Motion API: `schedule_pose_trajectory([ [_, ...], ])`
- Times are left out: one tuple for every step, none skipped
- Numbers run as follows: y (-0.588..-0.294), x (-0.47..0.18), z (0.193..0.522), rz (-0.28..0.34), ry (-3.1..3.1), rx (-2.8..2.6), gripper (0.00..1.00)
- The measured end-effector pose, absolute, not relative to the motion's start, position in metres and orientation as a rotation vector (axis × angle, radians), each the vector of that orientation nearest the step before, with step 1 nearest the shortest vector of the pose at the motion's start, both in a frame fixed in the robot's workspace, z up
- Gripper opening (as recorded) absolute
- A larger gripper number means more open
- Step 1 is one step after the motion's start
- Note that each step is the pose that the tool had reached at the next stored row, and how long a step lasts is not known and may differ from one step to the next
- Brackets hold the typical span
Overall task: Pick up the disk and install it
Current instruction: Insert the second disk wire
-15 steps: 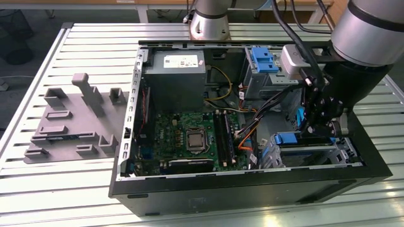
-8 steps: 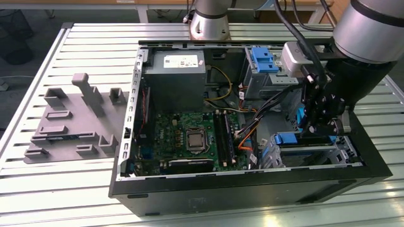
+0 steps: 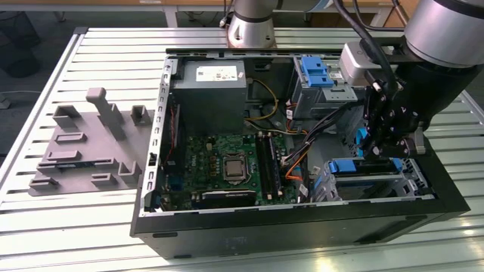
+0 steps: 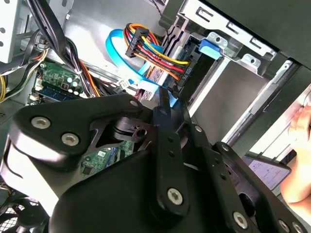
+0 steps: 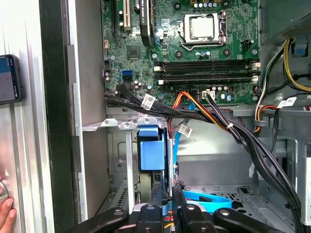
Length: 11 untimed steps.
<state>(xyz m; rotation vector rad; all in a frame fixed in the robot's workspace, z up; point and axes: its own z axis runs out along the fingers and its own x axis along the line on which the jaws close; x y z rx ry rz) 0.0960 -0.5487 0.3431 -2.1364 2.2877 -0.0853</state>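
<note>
In the exterior view, the gripper (image 3: 380,148) hangs inside the open case (image 3: 302,221), above one blue-railed disk (image 3: 355,169) in the front bay. In the second wrist view, something blue lies beyond the fingers (image 4: 167,104). In the first wrist view, the disk (image 5: 151,154) stands just beyond the near-closed fingers (image 5: 160,206).

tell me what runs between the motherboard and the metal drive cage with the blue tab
A bundle of black, orange and red cables crosses between the motherboard and the drive cage, seen in the first wrist view.
</note>
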Motion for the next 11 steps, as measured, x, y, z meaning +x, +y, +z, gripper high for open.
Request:
schedule_pose_trajectory([
  [-0.5487, 0.096, 0.343, -0.085, 2.288, -2.136, 0.23],
  [-0.5487, 0.096, 0.343, -0.085, 2.288, -2.137, 0.23],
  [-0.5487, 0.096, 0.343, -0.085, 2.288, -2.136, 0.23],
  [-0.5487, 0.096, 0.343, -0.085, 2.288, -2.136, 0.23],
  [-0.5487, 0.096, 0.343, -0.085, 2.288, -2.136, 0.23],
  [-0.5487, 0.096, 0.343, -0.085, 2.288, -2.136, 0.23],
  [-0.5487, 0.096, 0.343, -0.085, 2.288, -2.136, 0.23],
  [-0.5487, 0.096, 0.343, -0.085, 2.288, -2.136, 0.23],
  [-0.5487, 0.096, 0.3429, -0.085, 2.288, -2.136, 0.23],
  [-0.5487, 0.096, 0.3429, -0.085, 2.288, -2.136, 0.22],
  [-0.5487, 0.096, 0.3429, -0.085, 2.288, -2.136, 0.22],
])
